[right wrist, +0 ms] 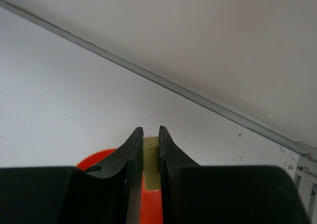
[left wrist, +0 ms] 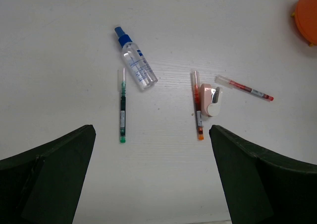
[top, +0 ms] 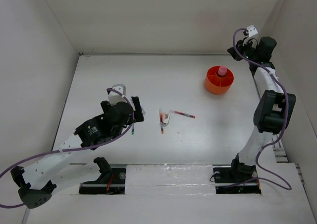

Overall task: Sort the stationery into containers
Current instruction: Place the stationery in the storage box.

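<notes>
My right gripper (right wrist: 150, 132) is shut on a small beige eraser cube (right wrist: 151, 157) and holds it above the round orange tub (right wrist: 94, 160). In the top view the tub (top: 213, 85) stands at the back right with a pink-capped tube (top: 222, 71) upright in it. My left gripper (left wrist: 151, 131) is open and empty above the table. Ahead of it lie a green pen (left wrist: 122, 106), a clear blue-capped tube (left wrist: 137, 65), a red pen (left wrist: 197, 105), a small white piece (left wrist: 211, 100) touching that pen, and a second red pen (left wrist: 244, 88).
White walls close the table at the back and both sides. The right arm (top: 270, 110) stands along the right wall. The tub's edge shows at the top right of the left wrist view (left wrist: 308, 13).
</notes>
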